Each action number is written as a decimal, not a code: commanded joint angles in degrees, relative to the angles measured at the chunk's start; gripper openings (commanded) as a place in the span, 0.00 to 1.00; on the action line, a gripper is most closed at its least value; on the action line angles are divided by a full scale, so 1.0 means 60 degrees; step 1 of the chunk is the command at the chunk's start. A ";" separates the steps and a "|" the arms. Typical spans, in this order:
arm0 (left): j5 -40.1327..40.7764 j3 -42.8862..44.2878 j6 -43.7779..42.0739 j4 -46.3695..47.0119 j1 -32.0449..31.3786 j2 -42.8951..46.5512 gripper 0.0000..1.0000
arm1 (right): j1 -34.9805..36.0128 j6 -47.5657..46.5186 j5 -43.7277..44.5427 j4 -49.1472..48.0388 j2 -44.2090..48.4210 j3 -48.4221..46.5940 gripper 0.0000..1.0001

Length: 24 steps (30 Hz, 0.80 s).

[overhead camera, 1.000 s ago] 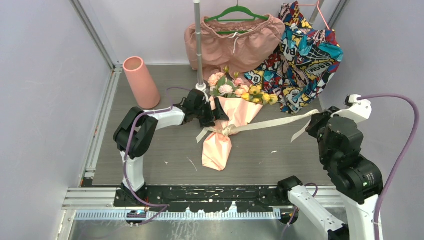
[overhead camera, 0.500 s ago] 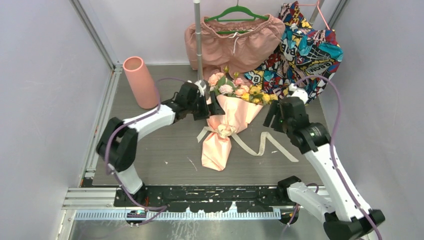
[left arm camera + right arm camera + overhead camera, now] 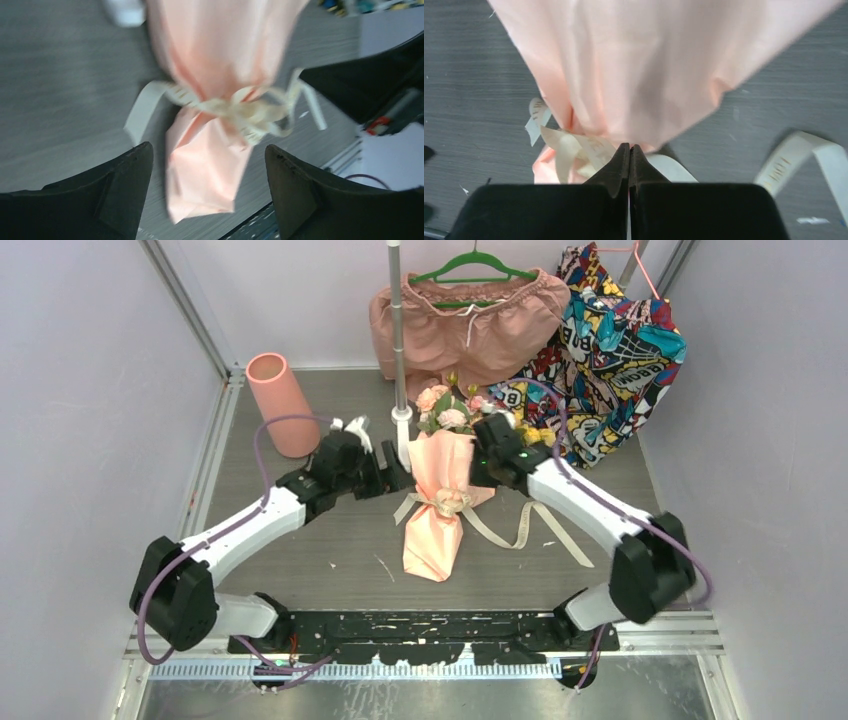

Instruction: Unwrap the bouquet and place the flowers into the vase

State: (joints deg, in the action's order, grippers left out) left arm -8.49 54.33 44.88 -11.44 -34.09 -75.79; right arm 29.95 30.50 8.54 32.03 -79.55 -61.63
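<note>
While left pincer (image 3: 396, 479) gapes, right pincer (image 3: 477, 469) flanks bouquet (image 3: 437, 525).

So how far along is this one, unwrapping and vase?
Done: little. The ribbon trails a loose tail yet binds the paper. In hand: left gripper open beside the bouquet, right gripper shut at the paper's edge. Left: untie, unwrap, move the flowers to the vase at back left.

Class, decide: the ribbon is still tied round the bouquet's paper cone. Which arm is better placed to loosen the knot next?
Probably the left. The left gripper is open, with the ribbon knot framed between its jaws in its wrist view. The right gripper is shut at the paper cone's edge.
</note>
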 commanded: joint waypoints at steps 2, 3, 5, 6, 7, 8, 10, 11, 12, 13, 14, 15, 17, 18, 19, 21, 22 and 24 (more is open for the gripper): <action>-0.0107 -0.1890 0.0789 0.1524 0.0308 0.0504 0.81 | 0.0535 0.0309 -0.0549 -0.1781 -0.1854 -0.1211 0.01; -0.0526 -0.2325 0.1190 0.2449 0.0457 0.0552 0.81 | 0.0543 0.0340 -0.0789 -0.2034 -0.2155 -0.1301 0.01; -0.1053 -0.2854 0.1921 0.3684 0.0727 0.0600 0.81 | 0.0540 0.0354 -0.0960 -0.2365 -0.2645 -0.1437 0.01; -0.1260 -0.3002 0.2194 0.4147 0.0799 0.0566 0.81 | 0.0537 0.0373 -0.1068 -0.2568 -0.2860 -0.1439 0.01; -0.1397 -0.3094 0.2534 0.4512 0.0826 0.0487 0.82 | 0.0518 0.0372 -0.1155 -0.2791 -0.3077 -0.1421 0.01; -0.1566 -0.3179 0.2754 0.4955 0.0832 0.0352 0.82 | 0.0519 0.0323 -0.1213 -0.2814 -0.3295 -0.1461 0.01; -0.1747 -0.3384 0.3440 0.6055 0.0832 0.0004 0.82 | 0.0530 0.0227 -0.1288 -0.2867 -0.3708 -0.1581 0.01; -0.1655 -0.3455 0.3640 0.6507 0.0832 -0.0166 0.82 | 0.0528 0.0209 -0.1455 -0.2933 -0.3890 -0.1580 0.01; -0.1499 -0.3453 0.3748 0.6710 0.0832 -0.0328 0.83 | 0.0517 0.0203 -0.1655 -0.3024 -0.4014 -0.1558 0.01; -0.1284 -0.3414 0.3891 0.6737 0.0845 -0.0511 0.83 | 0.0521 0.0235 -0.1750 -0.3125 -0.4113 -0.1529 0.01; -0.1129 -0.3402 0.4116 0.6784 0.0867 -0.0679 0.83 | 0.0529 0.0258 -0.1797 -0.3196 -0.4183 -0.1478 0.01; -0.1019 -0.3418 0.4430 0.6953 0.0895 -0.0892 0.83 | 0.0530 0.0283 -0.1803 -0.3254 -0.4231 -0.1430 0.01; -0.0907 -0.3579 0.5342 0.7671 0.0905 -0.1327 0.83 | 0.0525 0.0258 -0.1807 -0.3361 -0.4261 -0.1329 0.01; -0.0805 -0.3719 0.5896 0.8134 0.0906 -0.1574 0.83 | 0.0520 0.0244 -0.1795 -0.3374 -0.4250 -0.1294 0.01; -0.0702 -0.3865 0.6388 0.8731 0.0906 -0.1791 0.83 | 0.0525 0.0217 -0.1769 -0.3370 -0.4240 -0.1260 0.01; -0.0423 -0.4126 0.7169 0.9268 0.0906 -0.2208 0.82 | 0.0529 0.0178 -0.1718 -0.3338 -0.4221 -0.1245 0.01; -0.0290 -0.4181 0.7357 0.9342 0.0906 -0.2306 0.83 | 0.0524 0.0165 -0.1716 -0.3345 -0.4218 -0.1232 0.01; 0.0029 -0.4229 0.7535 0.9227 0.0862 -0.2406 0.86 | 0.0522 0.0149 -0.1701 -0.3334 -0.4218 -0.1201 0.01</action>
State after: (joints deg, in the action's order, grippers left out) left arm -12.56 30.00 81.65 35.79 -28.97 -89.14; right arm 33.10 31.62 -1.19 14.98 -105.01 -68.84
